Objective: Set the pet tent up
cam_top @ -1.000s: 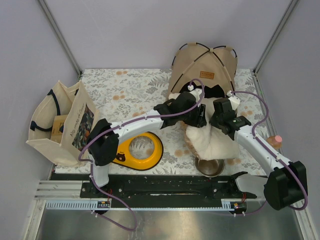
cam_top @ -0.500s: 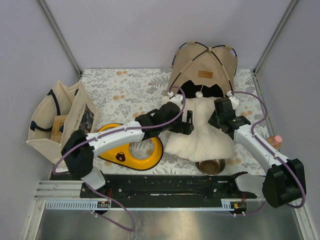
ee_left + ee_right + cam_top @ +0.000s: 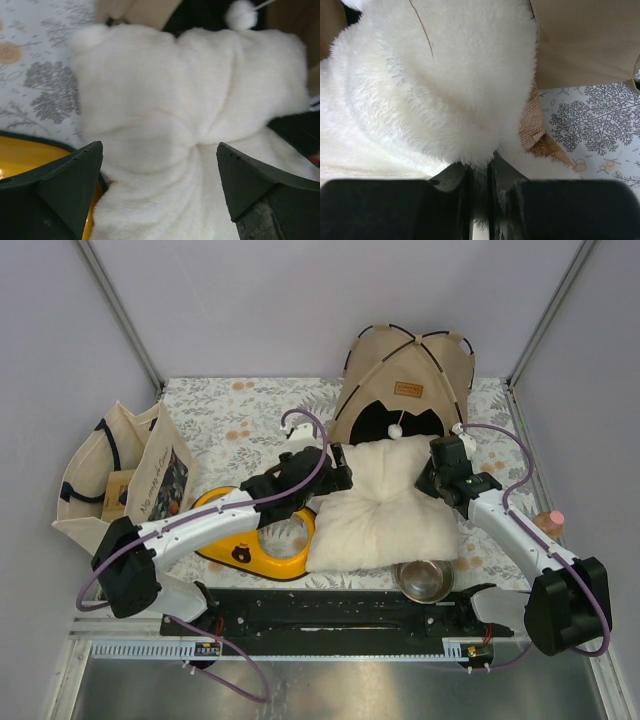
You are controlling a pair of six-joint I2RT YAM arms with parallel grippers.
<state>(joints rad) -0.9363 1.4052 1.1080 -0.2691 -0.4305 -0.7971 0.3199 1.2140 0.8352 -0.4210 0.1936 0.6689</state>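
At the back of the table, right of centre, the tent (image 3: 405, 390) stood upright with its dark doorway facing the arms; poles bowed over the top, brown label (image 3: 410, 388) above the door, pompom (image 3: 397, 429) dangling in the opening. Right in front of it the cushion (image 3: 385, 505) lay flat on the flowery cloth (image 3: 240, 410), its far edge up against the doorway; near-left corner overlapped a yellow ring (image 3: 255, 535), and a metal bowl (image 3: 425, 580) sat touching its near edge. Left gripper (image 3: 160, 190) hovered over the cushion's left side with fingers spread wide, only fluff showing between them, not clamping anything; wrist view was a bit blurry though. Right gripper (image 3: 479, 190) was at the cushion's right edge with fingers (image 3: 395, 205) squeezed nearly together on a tuft of white fur, so pinching the cushion; tan canvas showed just beyond it. Tote (image 3: 120, 480) stood at the far left edge, well apart from all that.
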